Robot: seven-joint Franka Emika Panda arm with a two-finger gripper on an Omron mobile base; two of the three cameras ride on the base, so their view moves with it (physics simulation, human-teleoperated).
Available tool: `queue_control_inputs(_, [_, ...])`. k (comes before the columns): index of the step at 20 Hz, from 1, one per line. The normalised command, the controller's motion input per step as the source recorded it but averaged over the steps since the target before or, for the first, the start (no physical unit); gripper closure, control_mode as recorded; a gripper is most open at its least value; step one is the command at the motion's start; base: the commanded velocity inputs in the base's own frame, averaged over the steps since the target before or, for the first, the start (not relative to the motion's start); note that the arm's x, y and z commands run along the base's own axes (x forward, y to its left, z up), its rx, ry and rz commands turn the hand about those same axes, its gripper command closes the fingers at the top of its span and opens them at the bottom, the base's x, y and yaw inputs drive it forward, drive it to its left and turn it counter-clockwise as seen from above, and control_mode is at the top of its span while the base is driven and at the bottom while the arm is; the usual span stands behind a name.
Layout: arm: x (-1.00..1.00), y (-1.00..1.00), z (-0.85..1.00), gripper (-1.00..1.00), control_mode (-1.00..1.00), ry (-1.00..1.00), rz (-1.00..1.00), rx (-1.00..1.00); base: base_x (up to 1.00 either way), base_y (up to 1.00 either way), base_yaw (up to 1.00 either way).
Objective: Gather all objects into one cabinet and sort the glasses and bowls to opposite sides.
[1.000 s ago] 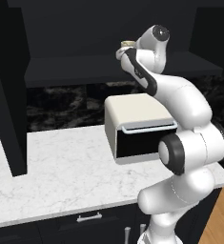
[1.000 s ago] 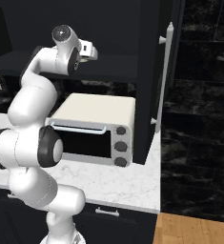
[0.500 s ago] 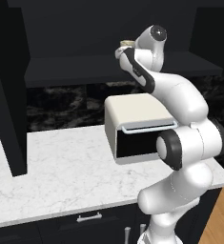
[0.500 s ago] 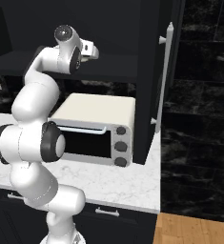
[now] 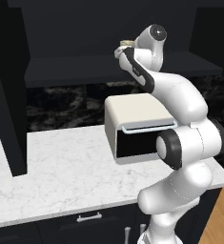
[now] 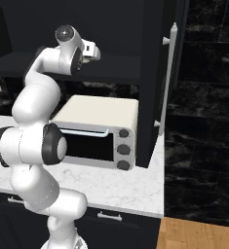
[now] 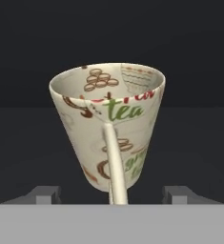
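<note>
A cream mottled cup (image 7: 108, 124) printed with "tea" stands upright on the dark shelf of the black wall cabinet (image 5: 75, 69), its handle turned toward the hand camera. My gripper (image 7: 112, 193) is open: one fingertip stands on each side of the cup's base with a gap to its wall. In the left base view, the cup's rim (image 5: 127, 43) peeks out just past the gripper (image 5: 123, 51), high at the shelf's level. The right base view has the gripper (image 6: 93, 51) reaching into the cabinet, whose open door (image 6: 155, 73) carries a long silver bar handle (image 6: 167, 78). The other cups and the bowl are out of view.
A cream toaster oven (image 5: 137, 126) sits on the white marble counter (image 5: 61, 162) right under my arm. Another open black door (image 5: 8, 95) hangs over the counter at the left. Black drawers with short silver pulls (image 5: 89, 218) run below.
The hand stays almost still at the shelf. The elbow has shifted slightly.
</note>
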Motion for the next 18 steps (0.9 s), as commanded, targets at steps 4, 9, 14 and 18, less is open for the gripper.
queue_control_inputs(4, [0.03,0.06,0.00,1.00,-1.00,0.00,0.00,0.00,0.00,0.00,0.00])
queue_control_inputs(9, [0.00,0.00,0.00,1.00,-1.00,0.00,0.00,0.00,0.00,0.00,0.00])
queue_control_inputs(14, [0.00,0.00,0.00,1.00,-1.00,0.00,0.00,0.00,0.00,0.00,0.00])
queue_control_inputs(18, [0.00,0.00,0.09,1.00,-1.00,-0.01,0.00,0.00,0.00,0.00,0.00])
